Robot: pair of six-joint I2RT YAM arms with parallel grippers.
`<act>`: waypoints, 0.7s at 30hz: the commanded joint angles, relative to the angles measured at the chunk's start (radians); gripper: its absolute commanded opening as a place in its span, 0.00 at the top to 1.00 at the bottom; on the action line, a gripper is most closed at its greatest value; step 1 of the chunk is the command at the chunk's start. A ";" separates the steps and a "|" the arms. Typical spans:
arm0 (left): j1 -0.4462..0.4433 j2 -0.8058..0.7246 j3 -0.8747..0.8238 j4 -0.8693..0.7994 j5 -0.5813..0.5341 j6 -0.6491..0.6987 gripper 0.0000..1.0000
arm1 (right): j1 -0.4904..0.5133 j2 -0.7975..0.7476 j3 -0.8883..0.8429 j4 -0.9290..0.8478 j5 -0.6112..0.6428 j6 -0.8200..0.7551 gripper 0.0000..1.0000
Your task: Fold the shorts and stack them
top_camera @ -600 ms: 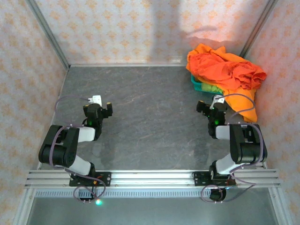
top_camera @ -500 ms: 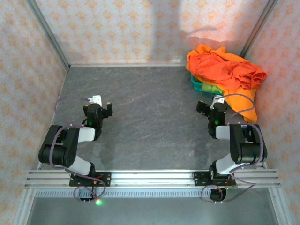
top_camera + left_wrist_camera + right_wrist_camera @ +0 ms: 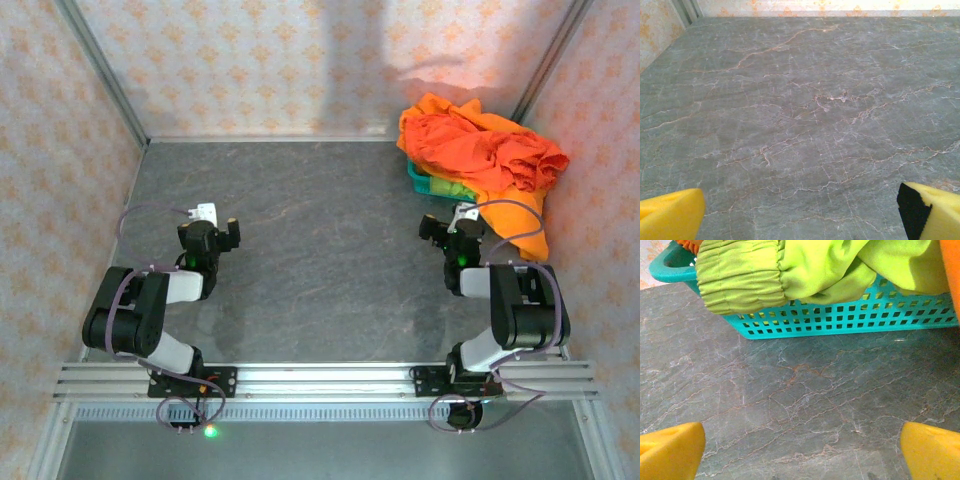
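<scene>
A heap of bright orange shorts (image 3: pixel 480 150) fills a teal mesh basket (image 3: pixel 415 178) at the back right, one pair spilling down its right side. Lime-green shorts (image 3: pixel 815 270) hang over the basket's front wall (image 3: pixel 850 315), their gathered waistband at the left. My right gripper (image 3: pixel 447 222) hovers low over the table just in front of the basket, open, with bare table between its yellow pads (image 3: pixel 670 450). My left gripper (image 3: pixel 215 222) hovers over the left side of the table, open too, its pads (image 3: pixel 670 215) wide apart with nothing between them.
The grey marbled tabletop (image 3: pixel 320 230) stretches between the two arms. Patterned walls with metal corner posts (image 3: pixel 100 70) close in the back and both sides. An aluminium rail (image 3: pixel 320 380) runs along the near edge.
</scene>
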 commanded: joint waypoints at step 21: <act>0.004 -0.401 0.107 -0.454 -0.064 -0.115 0.00 | 0.005 -0.428 0.120 -0.467 0.041 0.057 0.01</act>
